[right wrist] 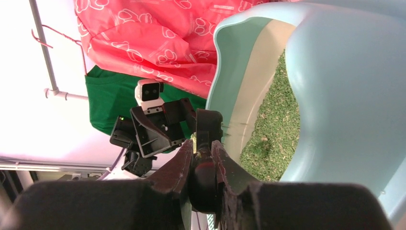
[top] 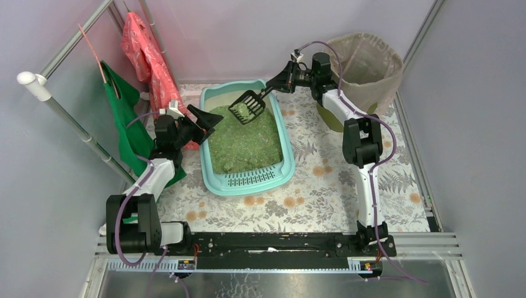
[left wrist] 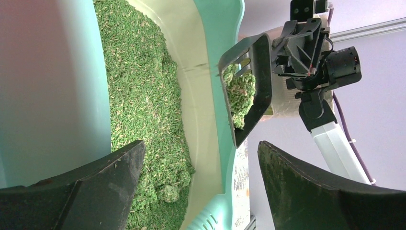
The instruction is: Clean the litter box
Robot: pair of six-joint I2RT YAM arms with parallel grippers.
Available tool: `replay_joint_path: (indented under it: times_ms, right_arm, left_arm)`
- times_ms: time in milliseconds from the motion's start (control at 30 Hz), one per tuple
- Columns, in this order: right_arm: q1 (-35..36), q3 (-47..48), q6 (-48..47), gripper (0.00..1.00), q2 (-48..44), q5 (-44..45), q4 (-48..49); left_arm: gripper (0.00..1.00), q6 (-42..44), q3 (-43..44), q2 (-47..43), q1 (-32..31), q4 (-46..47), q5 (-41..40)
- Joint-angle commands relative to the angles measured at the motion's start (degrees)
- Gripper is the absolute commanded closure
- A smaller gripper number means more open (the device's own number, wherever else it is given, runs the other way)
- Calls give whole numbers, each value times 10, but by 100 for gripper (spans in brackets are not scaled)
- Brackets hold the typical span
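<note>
right hand (top: 280, 81) gripping loaded litter scoop (top: 248, 107) over litter box (top: 251, 185) | lined bin (top: 379, 77) lying upper right, nearer this arm | left hand (top: 206, 119) gaping wide

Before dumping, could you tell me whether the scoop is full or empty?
Loaded: green granules sit in the scoop over the litter box.

The litter box (top: 248, 184) sits in the middle of the bench (top: 322, 198), its grille end nearest me. My left tool (top: 209, 118) hangs at its left rim. My right tool (top: 277, 83) carries the scoop (top: 248, 107) above its far end. The bin (top: 372, 68) stands behind it, to the right.
</note>
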Motion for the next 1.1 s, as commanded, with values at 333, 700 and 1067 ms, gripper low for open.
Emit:
replay_joint_path:
  times_ms: [333,700,1067]
  right_arm:
    - [19,-28,-33,100,-54,30,-9]
    - [10,-5,-7,100,-36,-15,1]
    - [37,-39,-8,100,-38,-14,26]
  left_arm:
    - [4,15,-14,15,7,-24,-11]
    - [4,13,-15,19,6,-20,-9]
    - [1,10,-16,20,7,-14,-2]
